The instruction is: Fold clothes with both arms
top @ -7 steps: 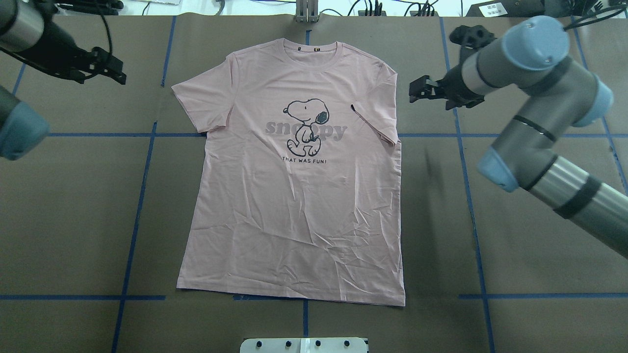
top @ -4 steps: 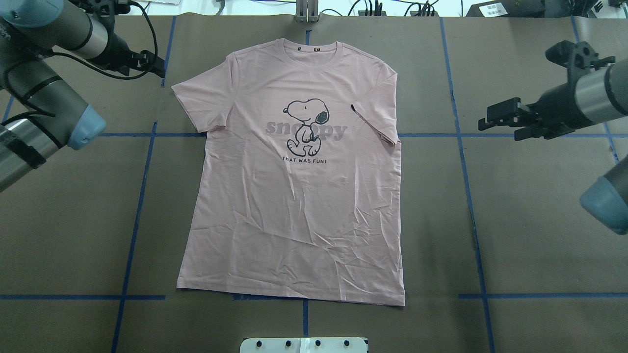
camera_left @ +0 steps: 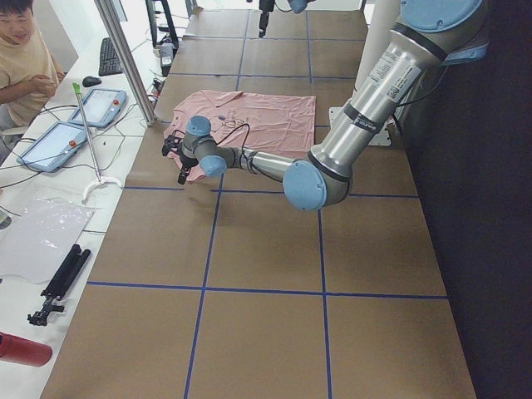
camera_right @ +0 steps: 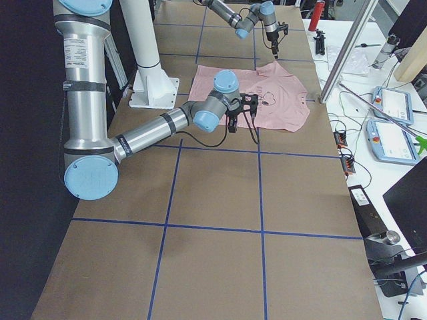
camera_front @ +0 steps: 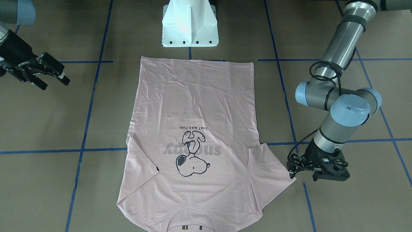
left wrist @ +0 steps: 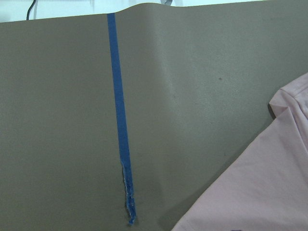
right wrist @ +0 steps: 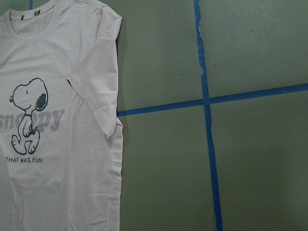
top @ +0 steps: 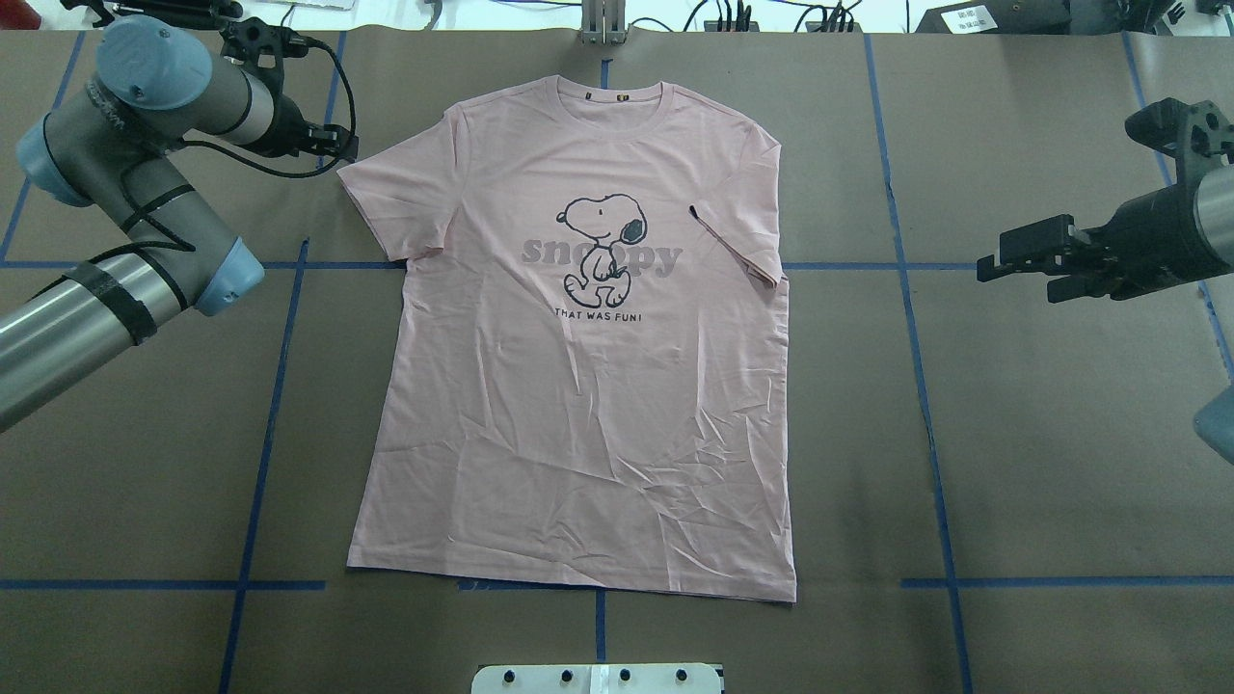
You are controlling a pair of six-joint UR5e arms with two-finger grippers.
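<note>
The clothes are one pale pink T-shirt (top: 578,386) lying flat and face up, its cartoon dog print (top: 603,246) in the middle and its collar at the far edge. The sleeve on the view's right (top: 742,226) lies folded in over the body. My left gripper (top: 347,145) is open and low beside the tip of the other sleeve (top: 386,198); the front-facing view shows the left gripper (camera_front: 291,167) just off that sleeve's edge. My right gripper (top: 993,260) hangs open over bare table, well to the right of the shirt. The left wrist view shows only a sleeve corner (left wrist: 269,183).
The table is covered in brown paper (top: 1012,434) marked with blue tape lines (top: 906,289). A white pedestal (camera_front: 190,25) stands at the near edge by the shirt's hem. A person (camera_left: 21,58) sits at a side bench with tablets (camera_left: 100,104).
My left arm has swung in from the far left until its gripper reached the sleeve tip. My right gripper has pulled away to the right, from beside the shirt to over bare table.
</note>
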